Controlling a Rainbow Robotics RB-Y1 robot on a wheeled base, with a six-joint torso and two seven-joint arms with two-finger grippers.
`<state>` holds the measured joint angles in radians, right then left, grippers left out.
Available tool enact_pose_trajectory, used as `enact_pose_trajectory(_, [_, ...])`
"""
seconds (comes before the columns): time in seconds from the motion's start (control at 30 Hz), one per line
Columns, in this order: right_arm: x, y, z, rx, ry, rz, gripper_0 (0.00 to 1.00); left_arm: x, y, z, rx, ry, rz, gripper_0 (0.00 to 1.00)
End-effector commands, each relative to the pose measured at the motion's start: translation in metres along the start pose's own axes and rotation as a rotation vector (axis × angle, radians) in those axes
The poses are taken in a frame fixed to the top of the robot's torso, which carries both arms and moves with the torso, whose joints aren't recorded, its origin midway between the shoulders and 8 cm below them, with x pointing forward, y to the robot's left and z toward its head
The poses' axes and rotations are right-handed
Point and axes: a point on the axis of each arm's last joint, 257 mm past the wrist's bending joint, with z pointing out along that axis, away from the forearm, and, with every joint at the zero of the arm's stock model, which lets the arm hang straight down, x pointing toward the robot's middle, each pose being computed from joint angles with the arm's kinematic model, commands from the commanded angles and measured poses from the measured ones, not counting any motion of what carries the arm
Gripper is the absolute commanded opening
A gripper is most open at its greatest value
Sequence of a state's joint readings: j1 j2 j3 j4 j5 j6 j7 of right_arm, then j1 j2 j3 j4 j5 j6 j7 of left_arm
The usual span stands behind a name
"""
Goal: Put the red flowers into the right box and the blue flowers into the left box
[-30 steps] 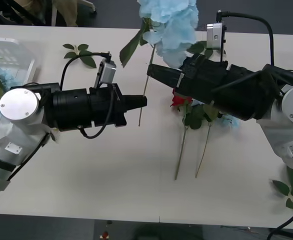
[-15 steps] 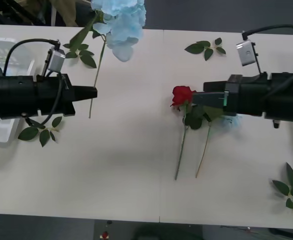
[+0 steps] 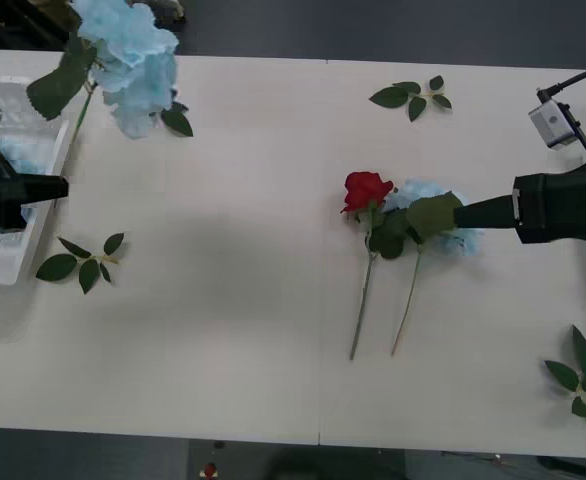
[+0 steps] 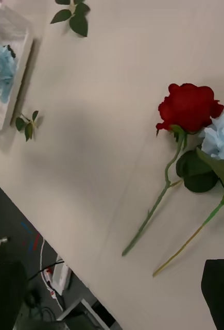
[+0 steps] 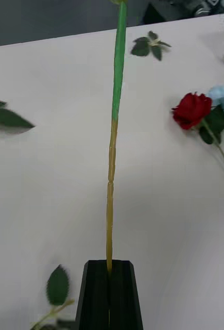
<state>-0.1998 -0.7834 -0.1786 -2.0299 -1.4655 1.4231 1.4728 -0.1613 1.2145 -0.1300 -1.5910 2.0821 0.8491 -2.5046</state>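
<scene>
Blue flower (image 3: 128,55): held, head up over the far-left table edge beside the left box, big leaf toward the box; thin stem (image 5: 112,170) runs down to the left gripper.
Left gripper (image 3: 58,186): black fingers (image 5: 96,296) clenched on the stem's tip, pressed flat together in the left wrist view; sits at the table's left edge, just at the left box rim.
Left box (image 3: 43,165): translucent bin at far left, pale-blue petals already inside (image 4: 1,69).
Right gripper (image 3: 461,213): over the right side of the table, tip just beside the lying blue cluster; fingers are wide apart; one dark finger (image 4: 220,291) at the corner of the right wrist view.
Red flower (image 3: 366,190): rose lying flat mid-table, stem pointing to the near edge, not touched.
Second blue flower (image 3: 435,218): lying just right of the rose, leaves overlapping it, stem parallel.
Surface: white table (image 3: 243,300), seam down the middle, loose leaf sprigs near the box (image 3: 81,262), at far right-centre (image 3: 413,95) and near-right corner (image 3: 581,380).
Room: dark floor past the far edge; cables below the near edge.
Change: left arm pulled back left with the flower; right arm retreated right, uncovering the lying blue cluster.
Open room: wide bare stretch between the arms, centre-left.
</scene>
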Motion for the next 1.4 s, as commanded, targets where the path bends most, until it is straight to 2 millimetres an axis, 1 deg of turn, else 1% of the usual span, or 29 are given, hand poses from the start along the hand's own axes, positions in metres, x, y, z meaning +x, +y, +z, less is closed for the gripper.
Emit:
enact_pose_trajectory(0.03, [0.004, 0.008, 0.006, 0.059, 0.014, 0.056, 1.00, 0.015, 0.046, -0.034, -0.108, 0.054, -0.037, 0.00])
enact_pose_trajectory(0.1, [0.007, 0.007, 0.012, 0.086, 0.013, 0.090, 1.00, 0.023, 0.068, -0.050, -0.164, 0.089, -0.021, 0.00])
enact_pose_trajectory(0.17, [0.010, 0.005, 0.018, 0.109, 0.010, 0.116, 1.00, 0.029, 0.083, -0.063, -0.203, 0.120, -0.009, 0.00])
enact_pose_trajectory(0.23, [0.014, 0.005, 0.027, 0.130, 0.006, 0.169, 1.00, 0.038, 0.107, -0.084, -0.266, 0.163, 0.003, 0.00])
enact_pose_trajectory(0.33, [0.020, 0.003, 0.041, 0.168, 0.000, 0.214, 1.00, 0.047, 0.133, -0.107, -0.342, 0.205, 0.024, 0.00])
enact_pose_trajectory(0.4, [0.023, 0.000, 0.049, 0.199, -0.007, 0.241, 1.00, 0.052, 0.147, -0.120, -0.387, 0.236, 0.047, 0.00])
enact_pose_trajectory(0.47, [0.026, -0.002, 0.056, 0.219, -0.013, 0.269, 1.00, 0.056, 0.156, -0.129, -0.419, 0.260, 0.061, 0.00])
enact_pose_trajectory(0.6, [0.026, -0.006, 0.072, 0.256, -0.043, 0.326, 1.00, 0.062, 0.176, -0.145, -0.486, 0.302, 0.099, 0.00])
enact_pose_trajectory(0.7, [0.025, -0.013, 0.082, 0.289, -0.062, 0.369, 1.00, 0.070, 0.196, -0.161, -0.561, 0.343, 0.138, 0.00])
enact_pose_trajectory(0.83, [0.025, -0.025, 0.086, 0.325, -0.081, 0.414, 1.00, 0.081, 0.206, -0.171, -0.600, 0.393, 0.169, 0.00])
enact_pose_trajectory(0.97, [0.030, -0.041, 0.084, 0.387, -0.075, 0.430, 1.00, 0.100, 0.218, -0.187, -0.643, 0.444, 0.157, 0.00])
enact_pose_trajectory(1.03, [0.031, -0.047, 0.084, 0.407, -0.073, 0.439, 1.00, 0.106, 0.220, -0.190, -0.650, 0.450, 0.146, 0.00])
enact_pose_trajectory(1.17, [0.030, -0.064, 0.086, 0.441, -0.068, 0.458, 1.00, 0.131, 0.226, -0.192, -0.671, 0.507, 0.157, 0.00])
enact_pose_trajectory(1.27, [0.028, -0.071, 0.088, 0.455, -0.065, 0.463, 1.00, 0.146, 0.233, -0.195, -0.701, 0.517, 0.151, 0.00])
enact_pose_trajectory(1.3, [0.027, -0.073, 0.089, 0.458, -0.066, 0.464, 1.00, 0.154, 0.235, -0.196, -0.710, 0.521, 0.140, 0.00])
enact_pose_trajectory(1.4, [0.025, -0.078, 0.096, 0.463, -0.069, 0.467, 1.00, 0.169, 0.238, -0.194, -0.726, 0.526, 0.134, 0.00])
